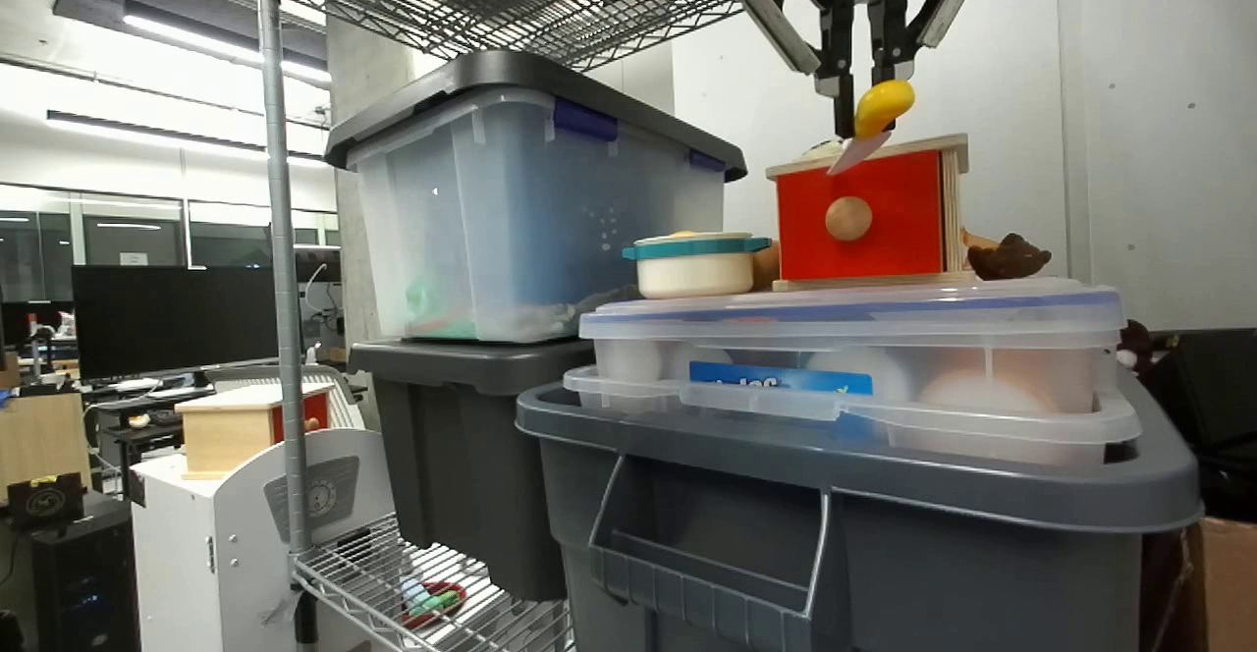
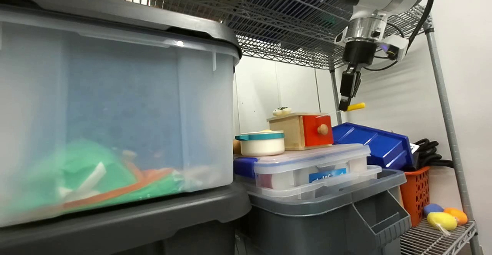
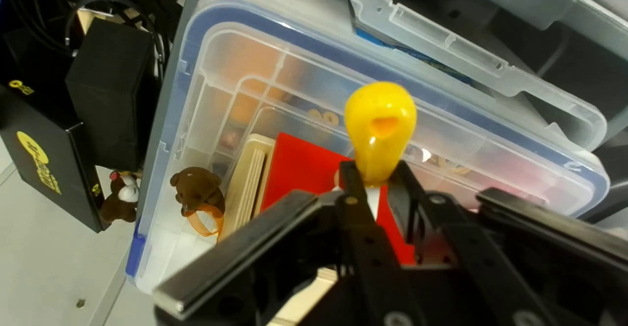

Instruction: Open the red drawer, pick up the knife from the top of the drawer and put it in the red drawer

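The red drawer (image 1: pixel 899 225) is the red front of a small tan wooden box; its round wooden knob (image 1: pixel 848 218) faces forward. The drawer looks shut in both exterior views (image 2: pixel 313 136). My gripper (image 1: pixel 866 125) is shut on the knife, around the lower end of its yellow handle (image 1: pixel 884 105). The pale blade points back and down towards the box's upper front edge. In an exterior view the gripper (image 2: pixel 344 106) hangs in front of and a little above the box. In the wrist view the knife (image 3: pixel 379 129) sits between the fingertips (image 3: pixel 375 174), with red behind.
The box stands on a clear tub with a blue-rimmed lid (image 1: pixel 746 308). A cream pot with teal rim (image 2: pixel 263 144) is beside it. A white egg-like piece (image 2: pixel 282 111) lies on top. A brown bear (image 3: pixel 197 187) lies alongside. A wire shelf (image 2: pixel 284 20) hangs overhead.
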`<state>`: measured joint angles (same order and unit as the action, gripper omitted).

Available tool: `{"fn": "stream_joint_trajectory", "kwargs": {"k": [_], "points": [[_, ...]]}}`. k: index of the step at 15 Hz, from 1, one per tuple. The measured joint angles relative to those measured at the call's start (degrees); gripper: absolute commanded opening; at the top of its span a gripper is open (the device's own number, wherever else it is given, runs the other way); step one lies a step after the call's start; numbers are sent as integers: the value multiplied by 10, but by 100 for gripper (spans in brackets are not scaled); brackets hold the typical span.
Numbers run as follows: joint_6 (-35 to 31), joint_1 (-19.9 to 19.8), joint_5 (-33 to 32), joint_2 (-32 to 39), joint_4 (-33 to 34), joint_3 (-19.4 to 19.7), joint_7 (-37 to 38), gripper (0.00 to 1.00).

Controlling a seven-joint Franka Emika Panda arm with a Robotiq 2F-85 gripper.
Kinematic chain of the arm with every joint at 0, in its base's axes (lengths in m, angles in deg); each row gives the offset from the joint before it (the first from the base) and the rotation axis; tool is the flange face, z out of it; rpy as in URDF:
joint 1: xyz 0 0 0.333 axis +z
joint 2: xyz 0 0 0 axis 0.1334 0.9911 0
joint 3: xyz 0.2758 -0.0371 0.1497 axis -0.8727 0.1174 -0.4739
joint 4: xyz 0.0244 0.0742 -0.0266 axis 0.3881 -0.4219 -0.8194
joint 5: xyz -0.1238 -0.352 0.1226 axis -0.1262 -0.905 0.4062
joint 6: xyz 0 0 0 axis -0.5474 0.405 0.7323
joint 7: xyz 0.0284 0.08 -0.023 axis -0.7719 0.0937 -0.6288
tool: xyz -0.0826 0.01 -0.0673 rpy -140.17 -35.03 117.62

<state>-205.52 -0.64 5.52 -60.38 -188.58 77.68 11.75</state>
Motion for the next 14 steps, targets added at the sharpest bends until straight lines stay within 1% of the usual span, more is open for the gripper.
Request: {"fn": "stream_joint_trajectory", "kwargs": {"k": [8, 14], "points": [[2, 0, 1, 0, 12, 0, 1, 5], [3, 0, 15, 2, 11, 0, 2, 5]]}}
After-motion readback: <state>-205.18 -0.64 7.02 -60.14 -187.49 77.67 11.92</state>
